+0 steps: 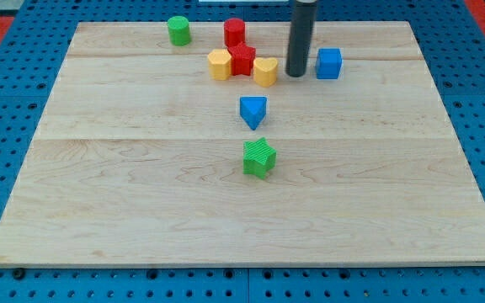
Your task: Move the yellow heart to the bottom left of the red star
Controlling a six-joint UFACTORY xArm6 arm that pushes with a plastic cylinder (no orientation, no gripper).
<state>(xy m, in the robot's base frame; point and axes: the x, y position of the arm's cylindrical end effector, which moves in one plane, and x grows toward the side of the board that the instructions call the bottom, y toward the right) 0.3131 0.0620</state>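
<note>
Nearest the view's bottom sits the green star (pixel 259 157), alone on the wooden board (pixel 141 202). Taking the red star (pixel 242 60) as the landmark, the green star lies well below it and slightly to the view's right. The blue triangle (pixel 253 110) stands between the two, closer to the green star.

The yellow heart (pixel 265 71) touches the red star on its lower right. The yellow hexagon (pixel 219 64) touches the red star on its left. My tip (pixel 296 74) rests just right of the yellow heart, very close to it; contact cannot be judged. The rod carries no jaws, so there is nothing to open or close. The blue cube (pixel 329 63) sits right of the red star, beyond the tip.

Behind the red star stands the red cylinder (pixel 234 32), touching or nearly so. The green cylinder (pixel 178 30) is up and to its left, apart.

No writing or labels can be read on anything.
</note>
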